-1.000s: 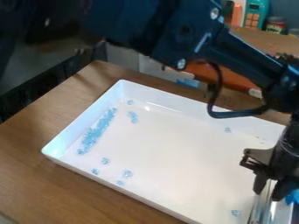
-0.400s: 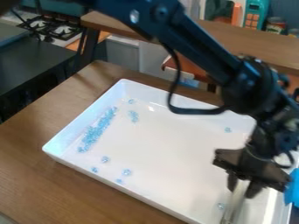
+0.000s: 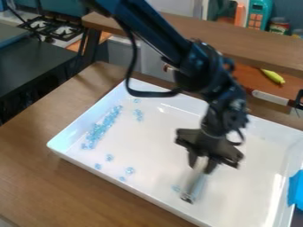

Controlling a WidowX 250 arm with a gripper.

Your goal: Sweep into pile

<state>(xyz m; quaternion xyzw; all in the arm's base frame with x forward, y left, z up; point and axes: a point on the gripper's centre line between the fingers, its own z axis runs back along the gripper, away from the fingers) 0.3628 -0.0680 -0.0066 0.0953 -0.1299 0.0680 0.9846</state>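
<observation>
Over the lower middle of the white tray (image 3: 237,195), my black gripper (image 3: 202,166) hangs, shut on a pale, shiny flat sweeping tool (image 3: 194,184) that angles down to the tray floor. Most light-blue beads (image 3: 100,126) lie in a long band beside the tray's left wall. A small cluster (image 3: 138,115) sits right of the band's upper end. Several stray beads (image 3: 130,170) are scattered near the front-left wall. One bead (image 3: 176,188) lies just left of the tool.
A wooden table (image 3: 71,186) carries the tray. A bright blue object (image 3: 296,189) is at the tray's right edge. Behind stand a wooden counter (image 3: 237,40), a toy stove (image 3: 56,27) and an orange surface with a yellow-green item (image 3: 273,76).
My gripper has moved left across the tray with the tool, from the right side to the lower middle. The nearby bead has shifted left; the tray has moved slightly.
</observation>
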